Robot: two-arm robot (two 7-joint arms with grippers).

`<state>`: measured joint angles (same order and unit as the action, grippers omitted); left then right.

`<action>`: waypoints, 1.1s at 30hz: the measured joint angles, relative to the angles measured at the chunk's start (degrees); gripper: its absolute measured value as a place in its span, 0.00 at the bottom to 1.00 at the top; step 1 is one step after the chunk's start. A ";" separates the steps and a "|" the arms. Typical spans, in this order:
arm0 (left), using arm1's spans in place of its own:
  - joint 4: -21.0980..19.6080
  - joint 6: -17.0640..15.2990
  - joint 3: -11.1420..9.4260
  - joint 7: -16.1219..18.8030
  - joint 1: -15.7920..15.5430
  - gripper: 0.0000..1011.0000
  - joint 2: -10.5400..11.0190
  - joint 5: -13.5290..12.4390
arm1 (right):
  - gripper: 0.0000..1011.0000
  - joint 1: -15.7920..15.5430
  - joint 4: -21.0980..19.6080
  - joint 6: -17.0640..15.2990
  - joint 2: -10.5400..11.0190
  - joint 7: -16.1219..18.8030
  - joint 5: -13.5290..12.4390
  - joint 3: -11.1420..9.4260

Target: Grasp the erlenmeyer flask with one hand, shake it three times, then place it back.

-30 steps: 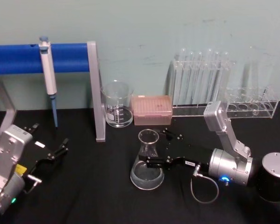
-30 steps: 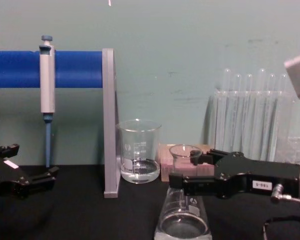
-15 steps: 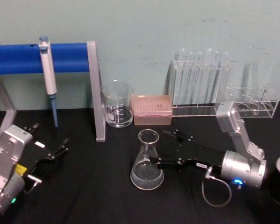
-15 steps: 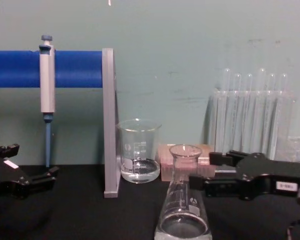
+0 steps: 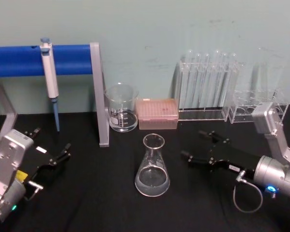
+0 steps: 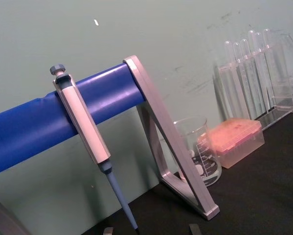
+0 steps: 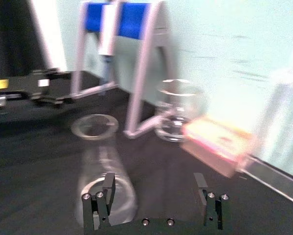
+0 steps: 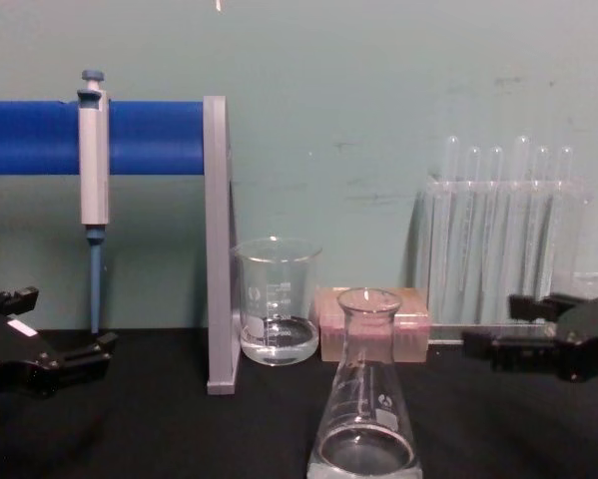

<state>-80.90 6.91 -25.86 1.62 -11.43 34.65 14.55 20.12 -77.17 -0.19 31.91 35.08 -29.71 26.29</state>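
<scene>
Item: your erlenmeyer flask (image 5: 152, 169) is standing upright on the black table (image 5: 106, 203), unheld, while your right hand (image 5: 199, 148), fingers spread wide, is sitting apart beside it; whether shaking is done is not showing.

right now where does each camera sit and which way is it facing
Head: high on the robot, looking down at the table; erlenmeyer flask centre, left pincer and open right pincer at the sides.
Chest: low, looking across; flask side-on, right pincer at the edge.
Left wrist: tilted, facing the pipette on its blue bar.
Right wrist: faces the flask past its own fingers.
All four show the beaker.
</scene>
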 joint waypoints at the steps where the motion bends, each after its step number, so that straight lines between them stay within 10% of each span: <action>1: 0.00 0.00 0.00 0.00 0.00 0.99 0.00 0.00 | 0.99 -0.31 -0.14 -0.01 -0.06 -1.17 0.07 -0.40; 16: 0.00 0.00 0.00 0.00 0.00 0.99 0.00 0.00 | 0.99 -2.80 1.04 2.03 -6.73 -17.92 5.63 -5.58; 33: 0.01 0.00 0.00 0.00 0.00 0.99 0.00 0.00 | 0.99 -2.00 4.66 -1.36 -11.13 -21.91 8.40 -7.09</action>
<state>-80.89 6.91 -25.86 1.62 -11.43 34.64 14.55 18.13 -72.50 -1.56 20.79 13.17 -21.32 19.20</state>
